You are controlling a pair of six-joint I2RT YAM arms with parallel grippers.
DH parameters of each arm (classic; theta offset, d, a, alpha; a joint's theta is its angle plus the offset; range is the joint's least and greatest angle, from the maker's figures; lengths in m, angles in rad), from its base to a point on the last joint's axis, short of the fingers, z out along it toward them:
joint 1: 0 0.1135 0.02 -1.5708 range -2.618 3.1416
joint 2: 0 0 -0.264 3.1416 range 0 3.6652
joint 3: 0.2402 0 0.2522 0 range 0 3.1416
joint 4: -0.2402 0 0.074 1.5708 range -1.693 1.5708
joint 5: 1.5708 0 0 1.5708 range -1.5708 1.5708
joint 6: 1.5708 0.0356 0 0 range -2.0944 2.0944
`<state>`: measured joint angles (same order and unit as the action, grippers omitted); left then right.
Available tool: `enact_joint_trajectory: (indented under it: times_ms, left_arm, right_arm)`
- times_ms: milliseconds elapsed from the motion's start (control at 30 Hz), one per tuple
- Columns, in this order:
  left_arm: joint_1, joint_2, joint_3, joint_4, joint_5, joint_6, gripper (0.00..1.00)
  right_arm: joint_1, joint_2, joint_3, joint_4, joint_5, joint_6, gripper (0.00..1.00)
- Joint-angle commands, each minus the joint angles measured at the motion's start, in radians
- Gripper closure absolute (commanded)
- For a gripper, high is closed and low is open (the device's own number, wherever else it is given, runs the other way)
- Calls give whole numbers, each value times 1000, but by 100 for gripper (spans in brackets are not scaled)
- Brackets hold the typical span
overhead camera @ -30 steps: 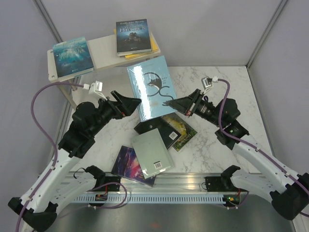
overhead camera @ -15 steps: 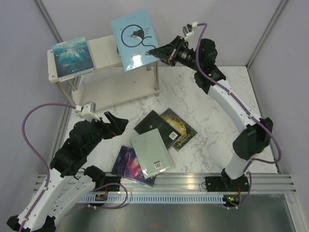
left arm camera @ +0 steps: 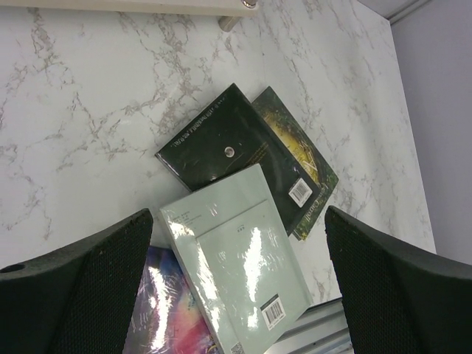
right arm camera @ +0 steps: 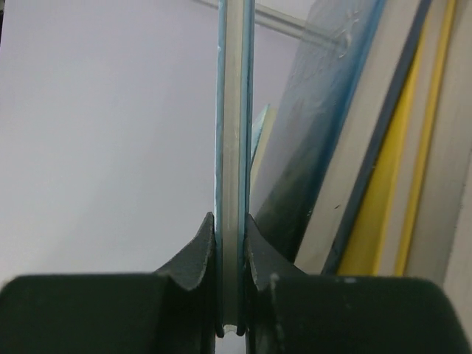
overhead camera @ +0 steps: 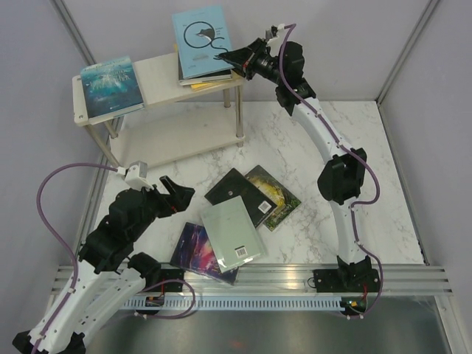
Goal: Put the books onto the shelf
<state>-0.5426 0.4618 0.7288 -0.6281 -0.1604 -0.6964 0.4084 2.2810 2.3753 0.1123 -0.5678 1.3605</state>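
No title can be read. The light blue paperback [overhead camera: 199, 37] shows a dark ray-like figure inside a thin ring, and the small print above it is too fine to make out. The teal paperback [overhead camera: 110, 88] carries a blurred pale title. In the left wrist view the black paperback [left arm camera: 214, 144] has gold lettering along one edge, too small to read. The black paperback wears a white barcode sticker. The pale green paperback [left arm camera: 236, 258] lies back cover up, with barcodes at one corner.

The right tool [overhead camera: 237, 57] is clenched on the light blue paperback's edge, its pads [right arm camera: 203, 236] pinching it. It holds the book at the 3 o'clock end of the top board of the cream two-tier shelf [overhead camera: 158, 81], over a navy paperback [overhead camera: 200, 77] stacked on a yellow paperback [right arm camera: 366, 221]. Whether it touches them cannot be told. The teal paperback lies flat at the board's 9 o'clock end.

The shelf stands at 11 o'clock on the white marble bench [overhead camera: 354, 147]. The left tool [overhead camera: 177, 193] is released, jaws wide, holding nothing, at 9 o'clock of four loose books near the bench's 6 o'clock edge. There the pale green paperback overlaps the black one and the purple galaxy paperback [overhead camera: 193, 247], whose corner reaches the aluminium rail [overhead camera: 280, 279]. The black one overlaps the green-gold. Open marble lies at 3 o'clock of them, crossed by the right arm. Grey walls [overhead camera: 332, 44] close the far and side edges.
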Motion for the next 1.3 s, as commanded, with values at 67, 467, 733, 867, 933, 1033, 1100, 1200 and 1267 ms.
enact_joint_trajectory:
  times_ms: [67, 467, 733, 867, 933, 1033, 1100, 1200, 1267]
  left_arm:
    - [6, 5, -14, 15, -37, 23, 1]
    - [6, 8, -22, 28, -36, 21, 1]
    - [6, 14, -25, 30, -36, 21, 1]
    - [6, 12, -28, 30, -36, 21, 1]
    - [6, 14, -28, 30, -36, 20, 1]
    - [6, 18, -26, 31, -34, 20, 1]
    - [6, 23, -28, 33, -31, 20, 1]
    - [6, 23, -29, 33, -31, 21, 1]
    - [6, 21, -28, 33, -31, 21, 1]
  right_arm:
    - [-25, -18, 68, 138, 42, 52, 62]
    - [-72, -31, -5, 50, -9, -46, 2]
    - [-106, -55, -68, 32, -27, -75, 2]
    - [-134, -67, -122, 163, -43, -2, 2]
    - [-146, -74, -160, 219, -47, 48, 14]
    - [-154, -78, -194, 319, -46, 90, 48]
    - [-154, -77, -194, 339, -43, 92, 62]
    - [-154, -74, -195, 365, -37, 107, 80]
    - [-154, -69, -197, 383, -35, 123, 80]
